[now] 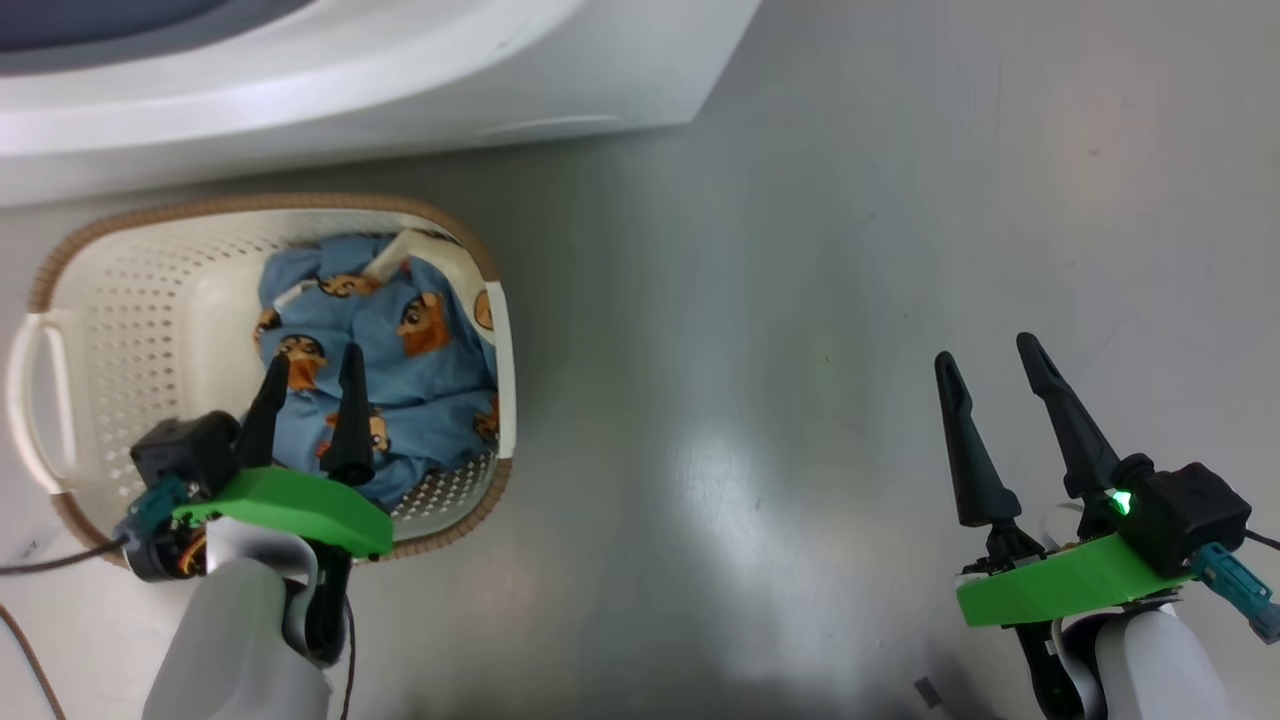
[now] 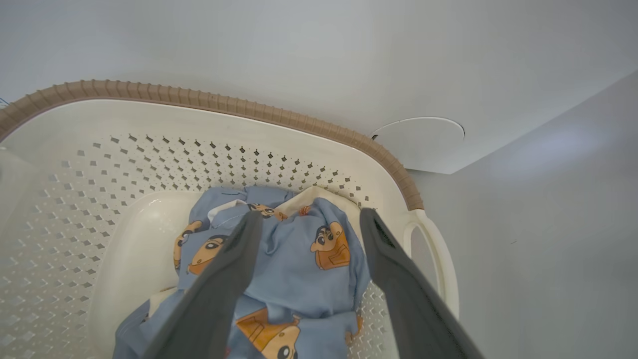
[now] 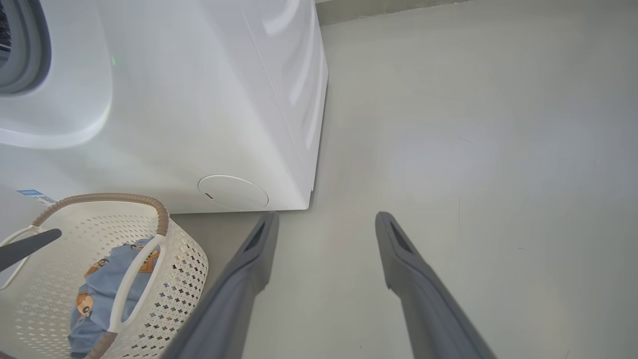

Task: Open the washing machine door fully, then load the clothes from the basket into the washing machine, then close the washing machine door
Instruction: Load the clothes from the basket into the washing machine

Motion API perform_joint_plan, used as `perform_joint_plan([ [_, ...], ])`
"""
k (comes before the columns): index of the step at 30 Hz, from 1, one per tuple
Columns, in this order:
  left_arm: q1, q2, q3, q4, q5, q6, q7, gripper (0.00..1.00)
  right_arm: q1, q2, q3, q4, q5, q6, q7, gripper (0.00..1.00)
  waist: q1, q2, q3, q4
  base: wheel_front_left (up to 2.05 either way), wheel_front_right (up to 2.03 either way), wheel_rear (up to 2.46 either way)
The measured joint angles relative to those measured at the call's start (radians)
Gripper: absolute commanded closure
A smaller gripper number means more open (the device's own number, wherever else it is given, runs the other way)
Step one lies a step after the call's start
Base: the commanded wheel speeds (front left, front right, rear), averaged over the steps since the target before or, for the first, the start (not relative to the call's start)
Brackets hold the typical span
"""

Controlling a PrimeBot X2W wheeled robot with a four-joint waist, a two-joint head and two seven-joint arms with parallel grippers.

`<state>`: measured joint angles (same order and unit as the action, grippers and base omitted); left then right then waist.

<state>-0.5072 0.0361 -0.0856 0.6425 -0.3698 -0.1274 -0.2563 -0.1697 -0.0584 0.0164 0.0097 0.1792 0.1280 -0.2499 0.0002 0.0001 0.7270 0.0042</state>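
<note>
The cream basket (image 1: 120,290) with its brown braided rim stands on the floor against the white washing machine (image 1: 350,90). Light blue clothes (image 1: 400,370) printed with orange-brown figures lie bunched in its right half. My left gripper (image 1: 312,368) hangs open just above the clothes, fingers apart and holding nothing; in the left wrist view the clothes (image 2: 299,254) lie between and below its fingers (image 2: 234,269). My right gripper (image 1: 990,362) stands open over bare floor, far right of the basket. The washing machine door is out of view; the grey gasket (image 3: 22,50) shows at the right wrist view's upper left.
Grey floor (image 1: 800,350) stretches to the right of the basket and machine. A round white cap (image 3: 233,192) sits low on the machine's front near its corner, with a blue label (image 3: 30,193) further left. The basket (image 3: 179,259) stands close beside the machine.
</note>
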Motion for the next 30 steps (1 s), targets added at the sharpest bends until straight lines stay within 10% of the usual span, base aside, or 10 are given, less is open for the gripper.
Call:
perform_joint_plan([
  [30,-0.407,0.099,-0.091,0.557,-0.063,0.001,0.114,0.0,-0.063,-0.002,0.035,-0.017,0.046,0.0,-0.003,0.0,-0.0001,0.0,0.231,-0.088,0.0,0.0,0.0],
])
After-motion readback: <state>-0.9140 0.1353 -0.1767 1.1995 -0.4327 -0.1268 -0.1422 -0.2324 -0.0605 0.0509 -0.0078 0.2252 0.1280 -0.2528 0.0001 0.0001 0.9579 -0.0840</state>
